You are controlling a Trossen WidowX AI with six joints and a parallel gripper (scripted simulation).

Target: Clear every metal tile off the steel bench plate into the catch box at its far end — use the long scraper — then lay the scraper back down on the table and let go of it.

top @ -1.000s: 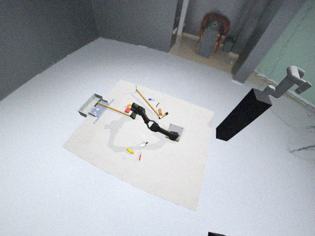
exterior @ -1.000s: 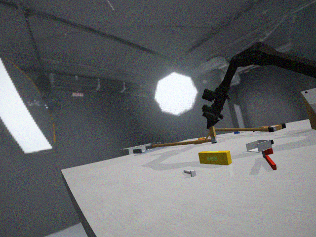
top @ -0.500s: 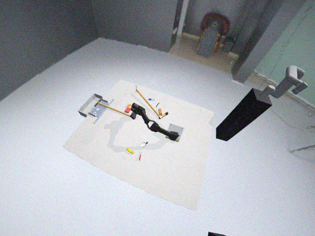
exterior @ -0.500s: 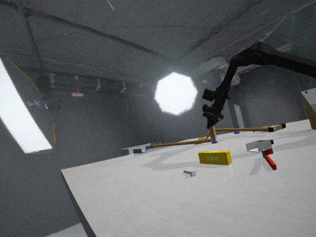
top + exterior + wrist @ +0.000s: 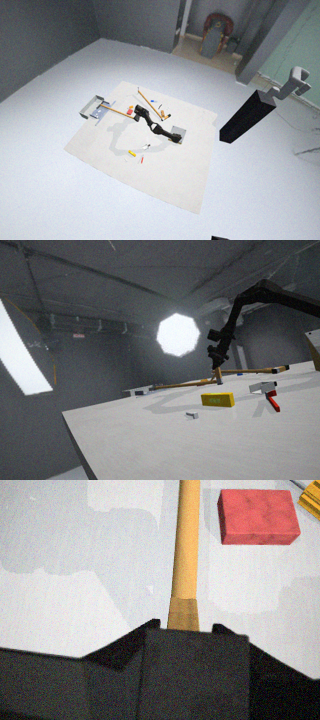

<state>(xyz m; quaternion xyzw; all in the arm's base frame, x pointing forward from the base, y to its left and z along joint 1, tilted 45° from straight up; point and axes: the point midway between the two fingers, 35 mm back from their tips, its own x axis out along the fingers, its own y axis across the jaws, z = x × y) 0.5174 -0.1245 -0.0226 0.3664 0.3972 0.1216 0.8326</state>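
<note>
My gripper (image 5: 136, 118) (image 5: 216, 367) (image 5: 185, 629) is shut on the rear grip of the long scraper, low over the table. The scraper's wooden handle (image 5: 117, 111) (image 5: 180, 385) (image 5: 186, 540) reaches away to its dark head (image 5: 100, 104), which is over the far part of the bluish steel bench plate (image 5: 105, 111), near the catch box. Several small pale tiles (image 5: 99, 110) show on the plate. The open grey catch box (image 5: 84, 112) stands at the plate's far end. Its inside is too small to read. Whether the head touches the plate cannot be told.
A red block (image 5: 129, 111) (image 5: 257, 517) lies beside the handle, near an orange piece (image 5: 131, 106). A second long wooden-handled tool (image 5: 149, 103) (image 5: 242, 371) lies behind the arm. A yellow block (image 5: 132, 153) (image 5: 217, 399), a metal bracket (image 5: 146, 146) and a red tool (image 5: 142, 160) (image 5: 274, 404) lie on the opposite side.
</note>
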